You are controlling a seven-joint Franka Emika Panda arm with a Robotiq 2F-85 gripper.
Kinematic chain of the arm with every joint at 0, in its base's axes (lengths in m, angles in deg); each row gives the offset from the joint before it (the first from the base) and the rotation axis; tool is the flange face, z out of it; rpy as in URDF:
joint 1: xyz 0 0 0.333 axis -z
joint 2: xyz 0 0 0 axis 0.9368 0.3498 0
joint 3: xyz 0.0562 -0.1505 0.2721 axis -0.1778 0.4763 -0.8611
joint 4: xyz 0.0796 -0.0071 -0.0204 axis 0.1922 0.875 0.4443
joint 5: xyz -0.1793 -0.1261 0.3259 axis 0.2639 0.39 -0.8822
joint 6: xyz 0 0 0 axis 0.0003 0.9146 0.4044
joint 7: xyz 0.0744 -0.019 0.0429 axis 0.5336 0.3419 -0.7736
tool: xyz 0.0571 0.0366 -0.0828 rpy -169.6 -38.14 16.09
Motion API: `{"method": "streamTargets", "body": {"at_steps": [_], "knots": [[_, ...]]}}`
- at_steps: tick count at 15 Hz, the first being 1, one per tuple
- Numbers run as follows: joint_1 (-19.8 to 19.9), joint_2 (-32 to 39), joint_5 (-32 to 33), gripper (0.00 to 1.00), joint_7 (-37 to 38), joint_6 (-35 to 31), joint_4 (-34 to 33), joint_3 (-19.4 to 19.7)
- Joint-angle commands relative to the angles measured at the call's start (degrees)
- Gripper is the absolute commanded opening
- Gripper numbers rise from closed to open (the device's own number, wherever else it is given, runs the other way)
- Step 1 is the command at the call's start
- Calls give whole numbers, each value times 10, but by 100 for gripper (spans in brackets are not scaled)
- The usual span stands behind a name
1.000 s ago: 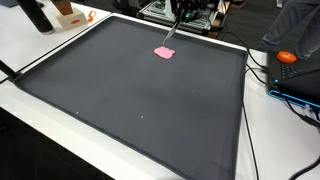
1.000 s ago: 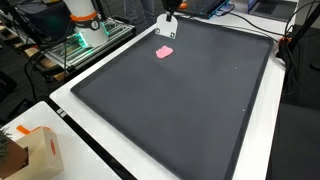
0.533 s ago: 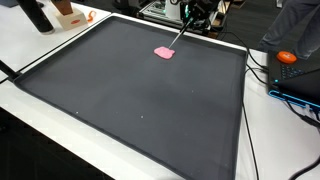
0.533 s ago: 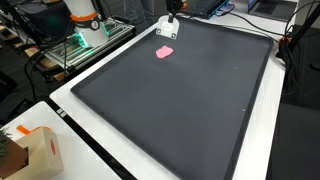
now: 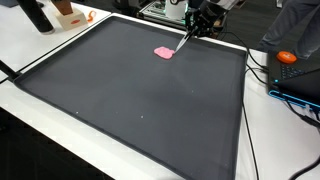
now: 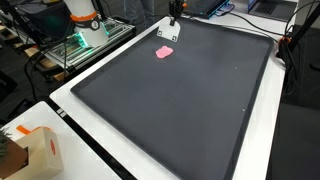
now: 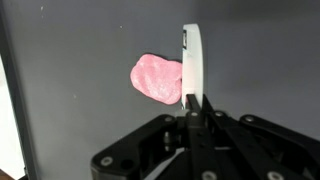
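Observation:
My gripper (image 7: 193,112) is shut on a thin white flat tool (image 7: 192,65) that sticks out past the jaws. The tool's tip overlaps the right edge of a flat pink blob (image 7: 157,78) lying on a black mat (image 7: 80,40); contact cannot be told. In both exterior views the gripper (image 5: 198,20) (image 6: 174,13) hangs over the mat's far edge (image 5: 130,100) (image 6: 190,100). The white tool (image 5: 184,41) (image 6: 167,32) slants down toward the pink blob (image 5: 164,53) (image 6: 164,53).
The mat lies on a white table (image 5: 40,130). An orange object (image 5: 287,57) and cables lie beside one side. A cardboard box (image 6: 35,152) stands at a table corner. A rack with electronics (image 6: 85,40) stands off the table.
The gripper has shifted in from the mat's far edge and come down a little, so the white tool now slants more. The pink blob has not moved.

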Motion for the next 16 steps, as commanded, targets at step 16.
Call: {"method": "streamTargets", "body": {"at_steps": [16], "knots": [[24,-2,-124,1,-124,-33,-39,63]]}}
